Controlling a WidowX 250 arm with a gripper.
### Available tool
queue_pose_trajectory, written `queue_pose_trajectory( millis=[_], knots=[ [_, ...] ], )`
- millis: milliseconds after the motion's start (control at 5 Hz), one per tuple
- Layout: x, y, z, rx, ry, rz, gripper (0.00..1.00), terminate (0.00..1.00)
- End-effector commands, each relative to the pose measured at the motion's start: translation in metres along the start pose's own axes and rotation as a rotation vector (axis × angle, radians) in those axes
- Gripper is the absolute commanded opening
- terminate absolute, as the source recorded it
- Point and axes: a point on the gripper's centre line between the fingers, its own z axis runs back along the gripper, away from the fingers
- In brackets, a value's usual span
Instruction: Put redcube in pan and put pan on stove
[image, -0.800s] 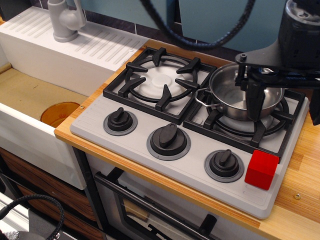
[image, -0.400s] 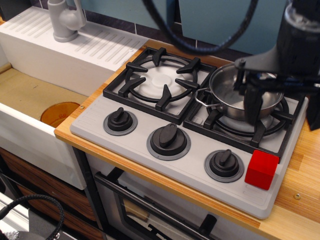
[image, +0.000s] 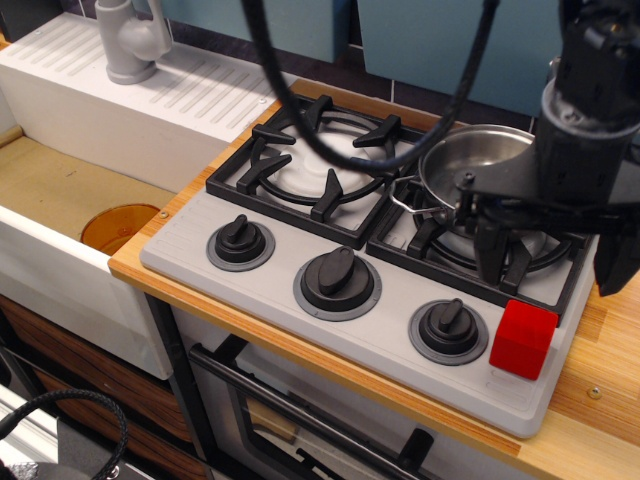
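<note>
Single overhead-oblique view, described relative to the stove (image: 300, 330). Nearest the viewer, on the stove's front right corner and just right of the right-hand knob (image: 448, 330), sits the redcube (image: 522, 339): a small, squared, apparently rigid block, judged light and unlikely to deform; its flat opposing side faces offer the best purchase, taken from above with the fingers straddling it. Just behind and above the cube hangs the gripper (image: 552, 248), its two dark fingers spread wide apart and holding nothing; one finger (image: 489, 248) stands over the front edge of the right burner grate (image: 440, 240), the other at the stove's right edge. Farther back, the pan (image: 470, 165) rests on that right grate, partly hidden by the arm; it looks stiff, smooth and probably slippery, best gripped at its rim or a wire loop handle (image: 403, 196). The cube is not yet in the pan.
</note>
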Motion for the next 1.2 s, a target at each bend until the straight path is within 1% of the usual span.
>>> queue_pose_trajectory(
  millis=[0, 600, 1000],
  knots=[
    [0.012, 0.000, -0.023, -0.058, -0.051, -0.013, 1.00, 0.00],
    [0.004, -0.007, -0.038, -0.073, -0.063, -0.004, 1.00, 0.00],
    [0.004, -0.008, -0.044, -0.080, -0.074, -0.018, 1.00, 0.00]
  ],
)
